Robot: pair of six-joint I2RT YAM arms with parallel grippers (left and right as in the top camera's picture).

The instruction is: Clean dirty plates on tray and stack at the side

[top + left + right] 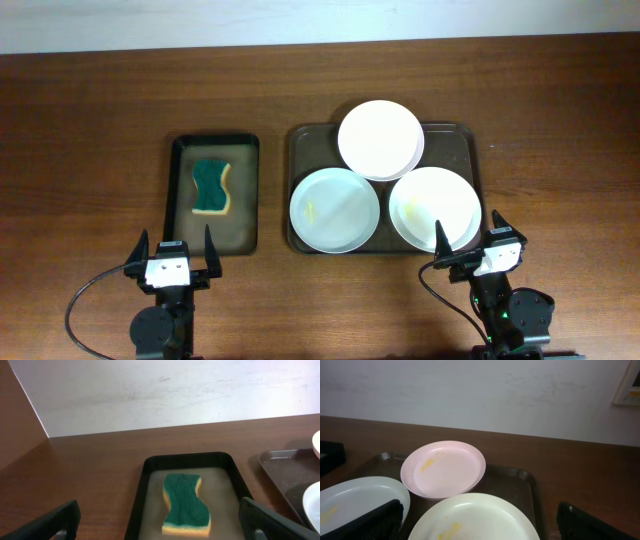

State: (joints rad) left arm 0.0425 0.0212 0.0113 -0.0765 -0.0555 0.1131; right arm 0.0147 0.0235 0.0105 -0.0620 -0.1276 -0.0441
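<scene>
Left gripper (175, 240) and right gripper (467, 232) are hanging wide open, empty; plates (335, 210) are crowding the tray (305, 145), so grabbing one risks bumping neighbours.

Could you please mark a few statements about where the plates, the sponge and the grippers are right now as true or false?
1. All three plates lie on the brown tray. True.
2. The sponge lies on the brown tray. False: it lies in the small black tray.
3. The left gripper holds the sponge. False: it is open and empty.
4. The right gripper is open. True.
5. The far plate is spotless. False: the right wrist view shows a yellowish smear on it.
</scene>
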